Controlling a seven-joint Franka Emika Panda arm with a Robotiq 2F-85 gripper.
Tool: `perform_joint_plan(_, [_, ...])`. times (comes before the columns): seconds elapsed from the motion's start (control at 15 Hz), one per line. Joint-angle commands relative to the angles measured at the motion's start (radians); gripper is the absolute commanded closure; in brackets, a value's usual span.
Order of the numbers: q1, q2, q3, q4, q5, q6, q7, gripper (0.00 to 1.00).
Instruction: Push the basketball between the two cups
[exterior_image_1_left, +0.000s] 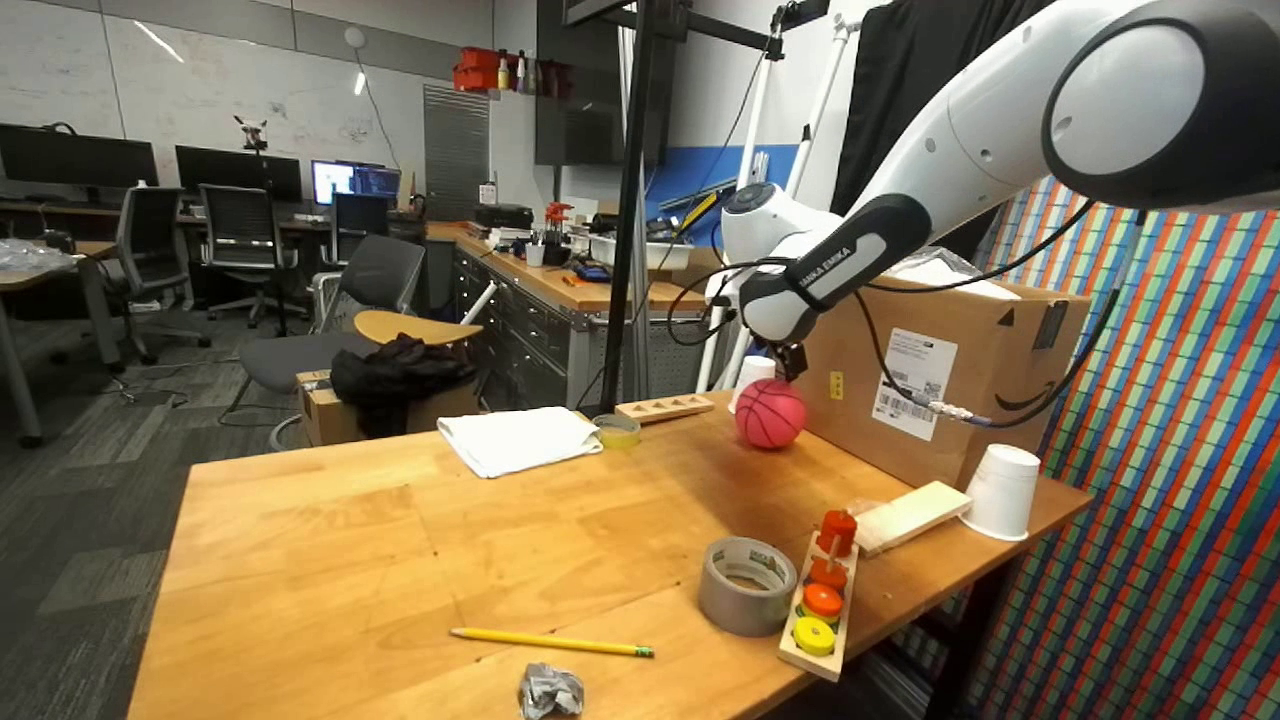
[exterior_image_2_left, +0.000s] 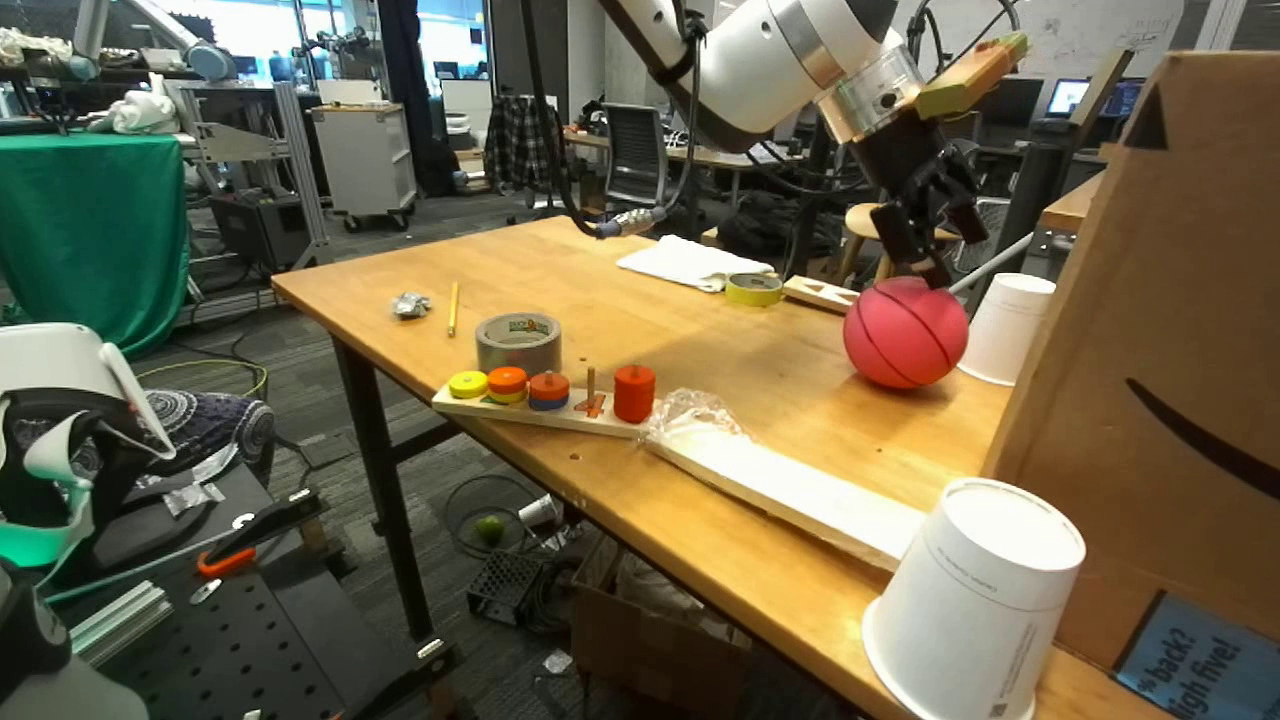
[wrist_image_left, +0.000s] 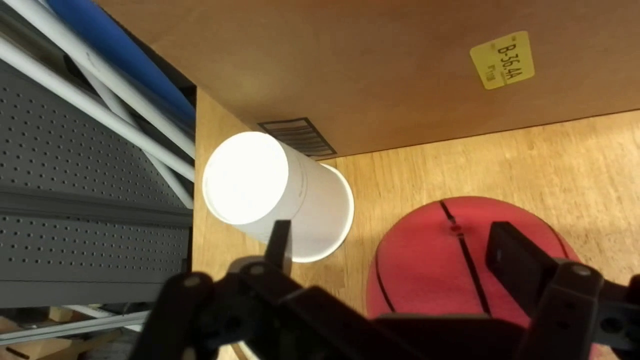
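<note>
In an exterior view, the basketball (exterior_image_1_left: 771, 413) is being shown beside the cardboard box (exterior_image_1_left: 975, 352), near one white cup (exterior_image_1_left: 753, 373); a gentle push along the box is probably being called for.

In an exterior view, another cup (exterior_image_2_left: 975, 600), outside the wrist view, is being shown near the box.

In the wrist view, the pincer (wrist_image_left: 390, 245) is being held wide apart.

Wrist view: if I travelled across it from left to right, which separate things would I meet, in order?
A grey perforated panel, an upside-down white cup, a pinkish-red basketball.
</note>
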Motion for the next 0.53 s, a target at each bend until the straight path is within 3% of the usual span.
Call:
perform_joint_plan(0.0, [0.025, -0.100, -0.004, -0.127, -0.143, 0.052, 0.115, 0.00])
perform_joint_plan(0.27, [0.021, -0.164, 0.045, -0.197, -0.213, 0.066, 0.183, 0.00])
perform_joint_plan(0.47, [0.011, -0.226, 0.108, -0.250, -0.153, 0.082, 0.165, 0.00])
